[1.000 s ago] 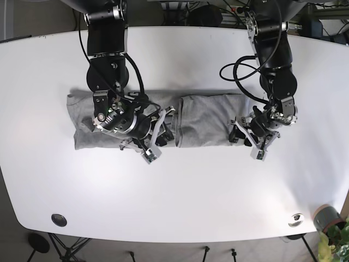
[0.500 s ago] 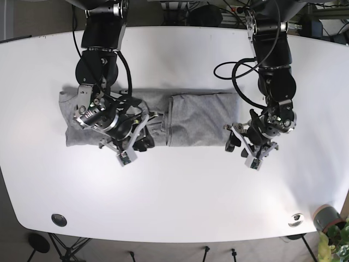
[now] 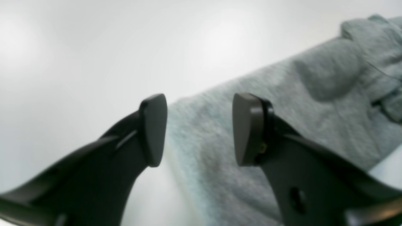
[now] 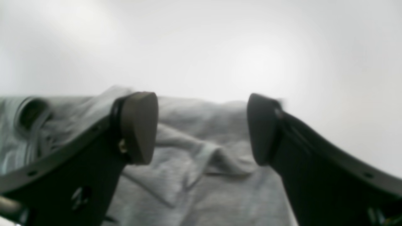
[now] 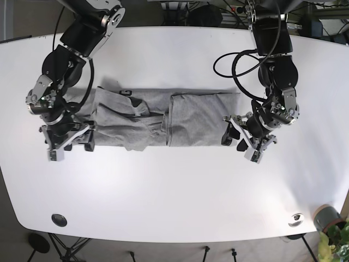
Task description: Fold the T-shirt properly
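Note:
The grey T-shirt lies in a long crumpled band across the middle of the white table, with one part folded over at its centre. My right gripper is at the shirt's left end in the base view; in its wrist view the right gripper is open over wrinkled cloth, holding nothing. At the shirt's right end sits my left gripper. Up close, the left gripper is open above the shirt's edge, with nothing between its fingers.
A grey pot with a green plant stands at the table's near right corner. A small silver disc lies beside it. A black round insert sits near the front left edge. Cables hang from both arms.
My right arm has swung from the shirt's middle out to its left end, and its gripper is still over the cloth. The left gripper stayed by the right end, shifting only slightly.

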